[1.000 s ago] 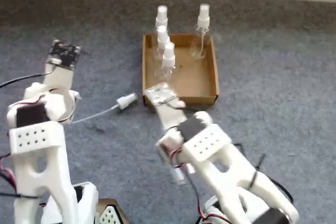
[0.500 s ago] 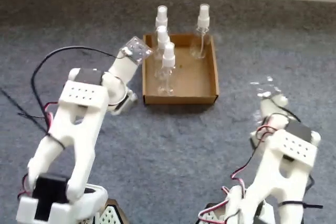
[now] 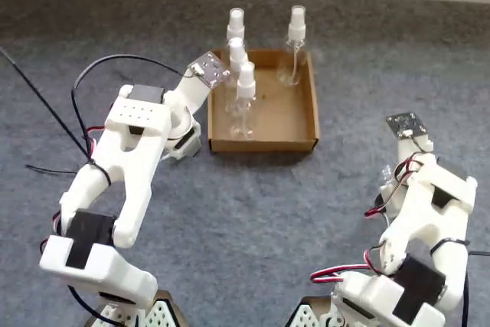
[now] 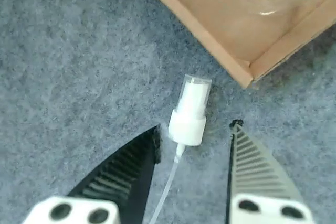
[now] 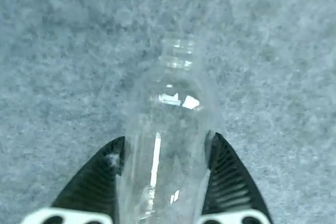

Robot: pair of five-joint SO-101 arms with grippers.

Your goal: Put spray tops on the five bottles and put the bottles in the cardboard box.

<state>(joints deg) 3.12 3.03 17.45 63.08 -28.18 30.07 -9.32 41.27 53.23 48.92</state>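
Observation:
A white spray top (image 4: pixel 189 115) with a thin tube lies on the grey carpet, just off the near left corner of the cardboard box (image 3: pixel 264 143). My left gripper (image 4: pixel 194 135) hangs over it, open, one finger on each side of the cap. In the high view the left arm (image 3: pixel 138 135) reaches to that corner. A clear bottle (image 5: pixel 168 129) with a bare neck is between the fingers of my right gripper (image 5: pixel 167 145), which is shut on its sides. The right arm (image 3: pixel 425 189) stands to the right of the box.
Several capped bottles stand at the box: one (image 3: pixel 245 93) at its left middle, one (image 3: pixel 237 55) behind it, one (image 3: pixel 235 24) at the far left corner, one (image 3: pixel 296 40) at the far right. Open carpet lies between the arms.
The right arm pulled back from the box's front edge to the right side. The left arm swung in from the far left to the box's near left corner, over the spray top.

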